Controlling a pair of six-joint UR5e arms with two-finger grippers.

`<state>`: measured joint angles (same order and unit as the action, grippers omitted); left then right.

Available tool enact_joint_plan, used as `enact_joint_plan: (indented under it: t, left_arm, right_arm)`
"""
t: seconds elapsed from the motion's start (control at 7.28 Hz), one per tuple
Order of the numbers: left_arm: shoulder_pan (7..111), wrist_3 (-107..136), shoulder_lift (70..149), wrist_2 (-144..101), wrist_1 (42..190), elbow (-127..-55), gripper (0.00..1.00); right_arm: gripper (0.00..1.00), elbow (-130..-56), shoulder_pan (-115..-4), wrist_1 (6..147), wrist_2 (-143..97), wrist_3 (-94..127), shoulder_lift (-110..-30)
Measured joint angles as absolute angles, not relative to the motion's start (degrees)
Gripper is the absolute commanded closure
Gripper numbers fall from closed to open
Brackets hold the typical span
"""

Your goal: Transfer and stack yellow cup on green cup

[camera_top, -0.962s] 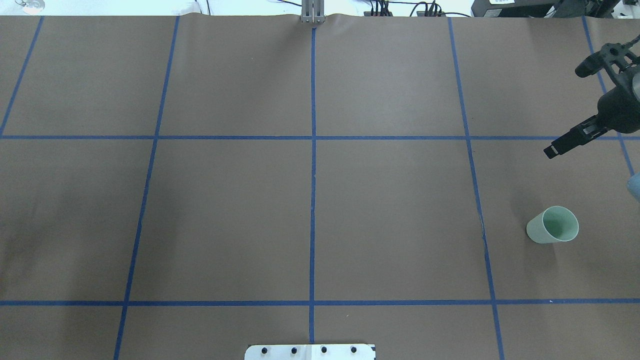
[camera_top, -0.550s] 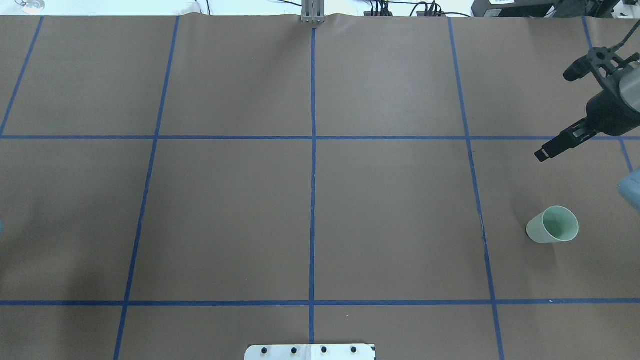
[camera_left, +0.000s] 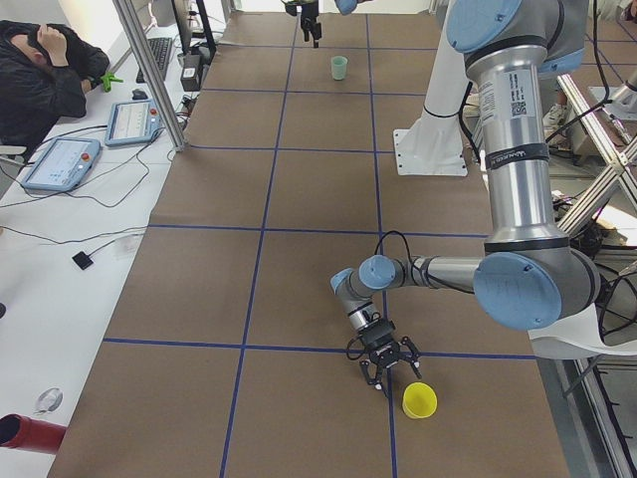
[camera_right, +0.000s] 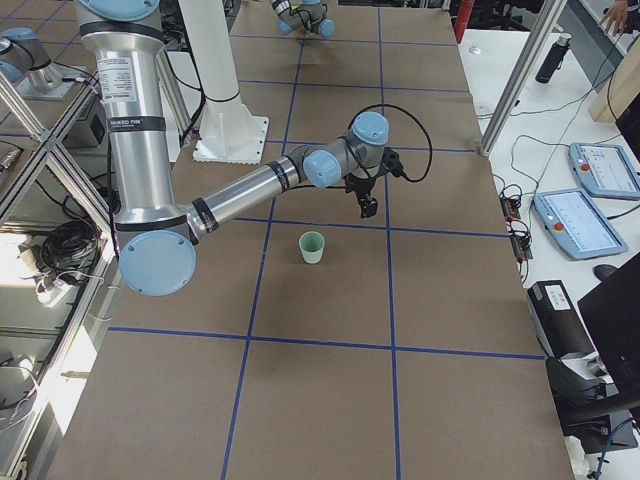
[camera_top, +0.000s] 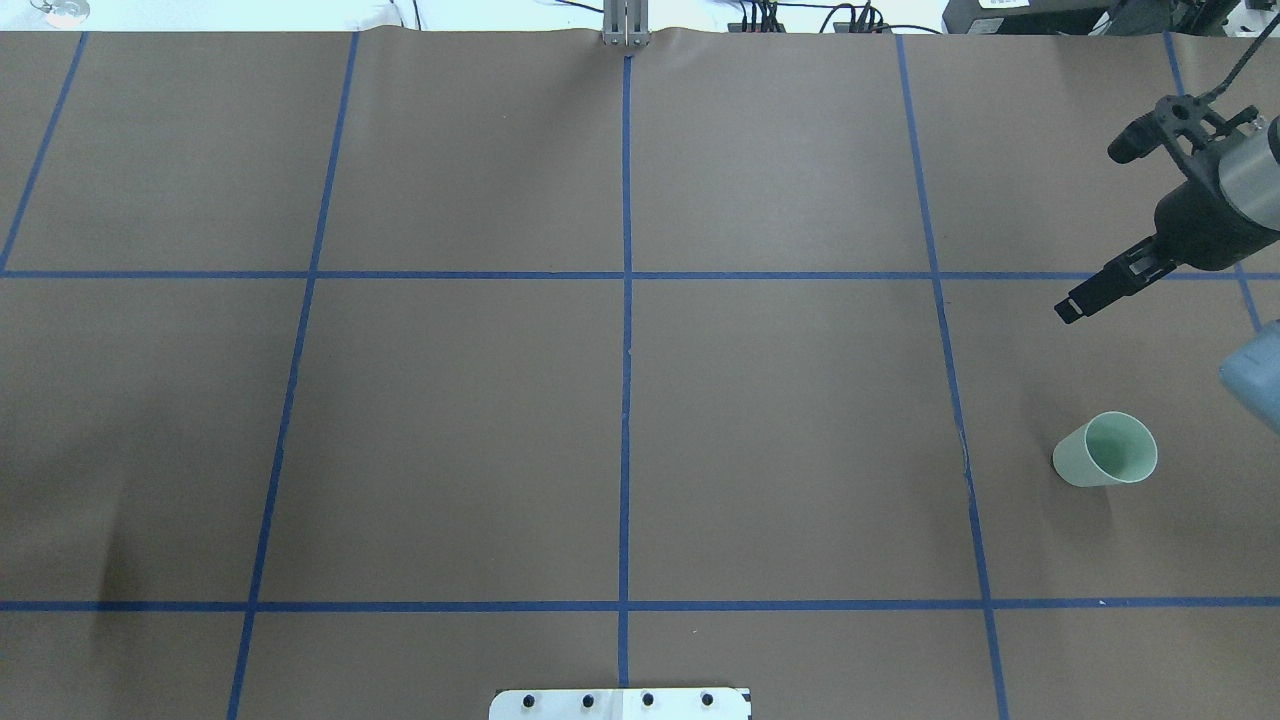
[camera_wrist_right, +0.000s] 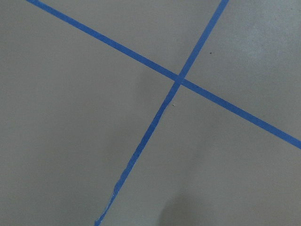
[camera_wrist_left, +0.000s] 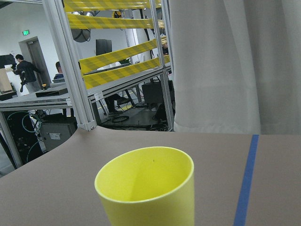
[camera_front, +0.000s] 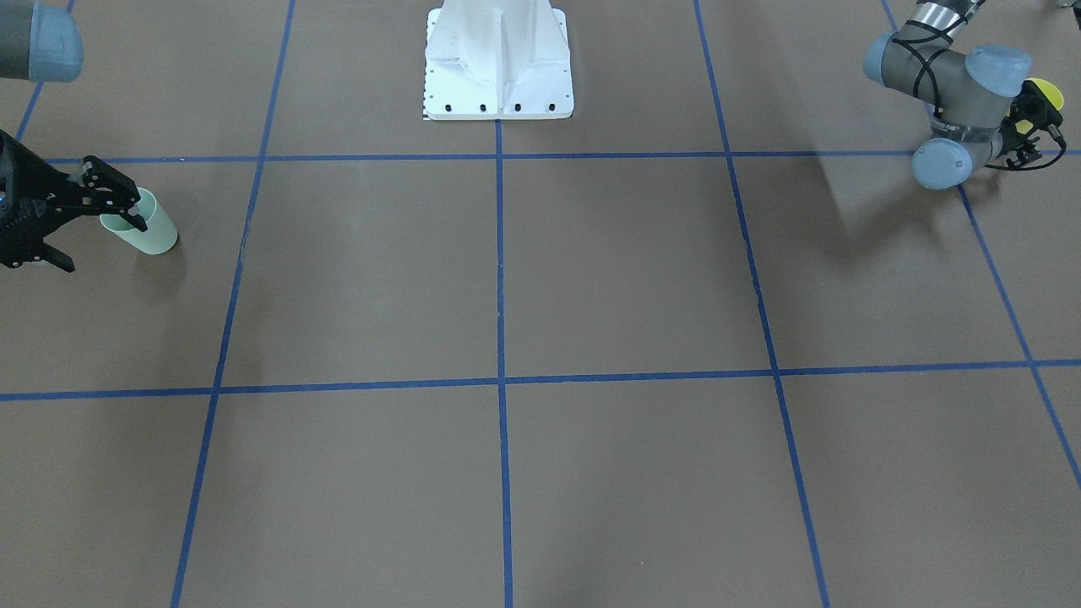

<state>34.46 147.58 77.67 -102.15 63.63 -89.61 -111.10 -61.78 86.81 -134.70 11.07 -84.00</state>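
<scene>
The yellow cup [camera_wrist_left: 146, 188] stands upright near the table's corner on my left side, also seen as yellow cup [camera_left: 419, 400] and yellow cup [camera_front: 1045, 89]. My left gripper [camera_left: 390, 364] is low over the table right beside it, fingers spread and holding nothing. The green cup [camera_top: 1106, 450] stands upright on the right side of the table, green cup [camera_front: 142, 225]. My right gripper [camera_top: 1109, 288] hovers wide open and empty, farther out on the table than the green cup and apart from it. The right wrist view shows only brown paper and blue tape.
Blue tape lines [camera_top: 626, 300] grid the brown table cover. The white robot base [camera_front: 498, 59] sits mid-table on my side. A person [camera_left: 40, 75] sits at a side desk with tablets [camera_left: 60, 164]. Metal frame posts [camera_right: 520, 75] stand by the far edge.
My right gripper has drifted left in the overhead view, staying wide open. The green cup has not moved.
</scene>
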Motion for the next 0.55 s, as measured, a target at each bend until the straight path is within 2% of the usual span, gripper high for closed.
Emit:
enact_joint_plan:
  t: [0.55]
  left_arm:
    - [34.5, 147.8, 77.3, -102.8, 63.7, -86.5, 0.00]
  right_arm:
    - [0.00, -110.7, -61.6, 86.8, -134.6, 11.1, -83.9]
